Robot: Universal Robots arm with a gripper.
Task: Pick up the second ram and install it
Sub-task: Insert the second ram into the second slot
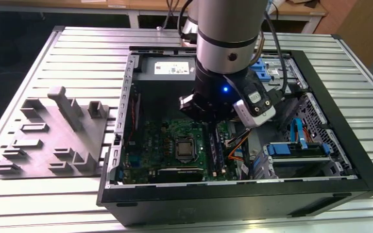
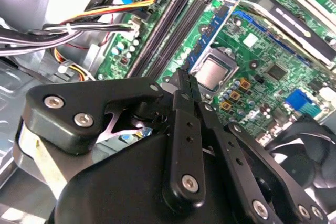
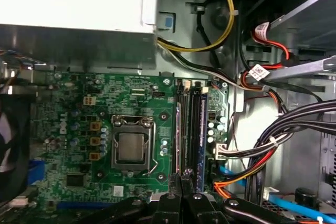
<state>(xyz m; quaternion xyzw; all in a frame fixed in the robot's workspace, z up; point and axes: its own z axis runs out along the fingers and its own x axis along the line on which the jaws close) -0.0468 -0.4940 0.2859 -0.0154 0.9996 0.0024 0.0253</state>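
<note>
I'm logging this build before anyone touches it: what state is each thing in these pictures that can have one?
Computer case: lying flat, side panel off, inside open to view.
Processor socket: chip seated, frame closed, no cooler on it.
Memory slots: at least one holds a stick.
Gripper: shut, nothing seen between the fingers, at the end of the memory slots.

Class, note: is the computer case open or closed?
Open: the computer case has no side cover, and the green motherboard lies exposed inside.
</note>
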